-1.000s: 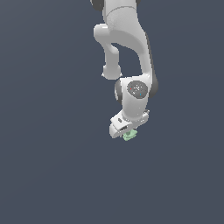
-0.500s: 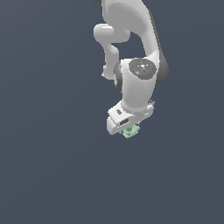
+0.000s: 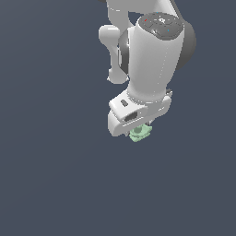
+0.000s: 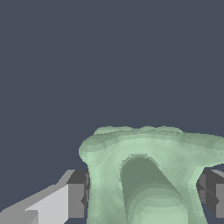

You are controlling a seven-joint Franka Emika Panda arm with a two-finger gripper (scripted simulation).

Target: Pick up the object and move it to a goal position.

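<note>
Your gripper (image 4: 142, 192) is closed on the object (image 4: 148, 175), pads (image 4: 78, 199) pressing both its sides. It hangs just under the arm (image 3: 152, 60).

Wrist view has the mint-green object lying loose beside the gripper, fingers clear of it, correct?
Not quite. The wrist view shows the mint-green object sitting between the gripper fingers, which press against its sides, not loose beside them.

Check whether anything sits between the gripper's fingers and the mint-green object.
Nothing visible does. In the wrist view the mint-green object fills the space between the two dark finger pads, which press against its sides. In the exterior view the object pokes out just under the gripper. No goal marker is visible.
</note>
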